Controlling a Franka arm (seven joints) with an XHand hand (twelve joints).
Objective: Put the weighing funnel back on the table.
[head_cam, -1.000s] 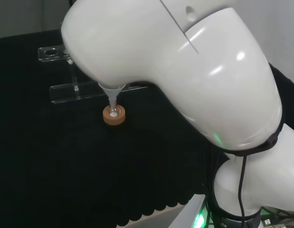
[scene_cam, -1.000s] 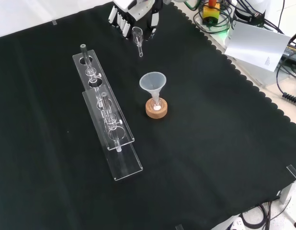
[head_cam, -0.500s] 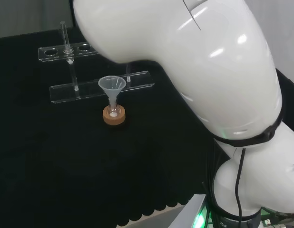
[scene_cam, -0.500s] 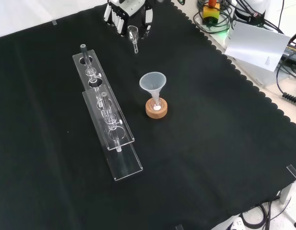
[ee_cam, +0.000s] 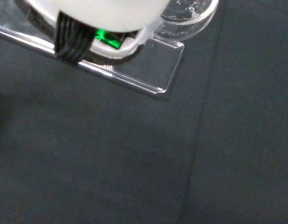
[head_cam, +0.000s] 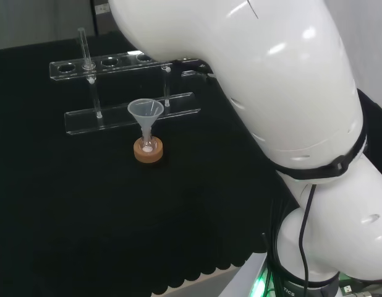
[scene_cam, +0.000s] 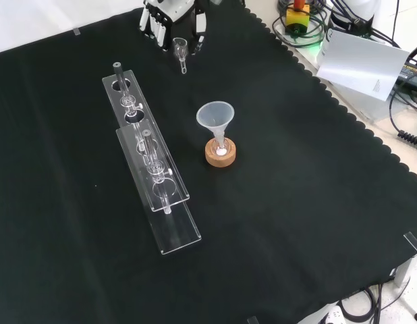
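Up at the top edge of the front view, the hand point(scene_cam: 169, 13) hangs over the cloth point(scene_cam: 296, 202) with its fingers point(scene_cam: 153, 28) pointing down. They are drawn in around the weighing funnel point(scene_cam: 180, 48), which sits pinched between the fingers on one side and the thumb on the other. Its round mouth is at the fingertips and its short stem slants down toward the camera. The stem is well clear of the cloth.

In that view the weighing funnel is just past the far end of the clear rack point(scene_cam: 151, 169) and a little to its right. The rack runs lengthwise down the cloth in two tiers, with clear posts between them and its holes empty.

The funnel point(scene_cam: 215, 115) stands mouth up with its stem in a small flask point(scene_cam: 221, 150) on a cork ring point(scene_cam: 220, 159). It is to the right of the rack, nearer the camera than the hand and well apart from it.

In the head view the white arm point(head_cam: 271, 93) reaches over the rack's right end, and the funnel stands on its ring in front of the rack.

The wrist view looks down past a blurred white part of the hand onto the rack's end and the black cloth. A rounded clear rim there appears to be the weighing funnel.
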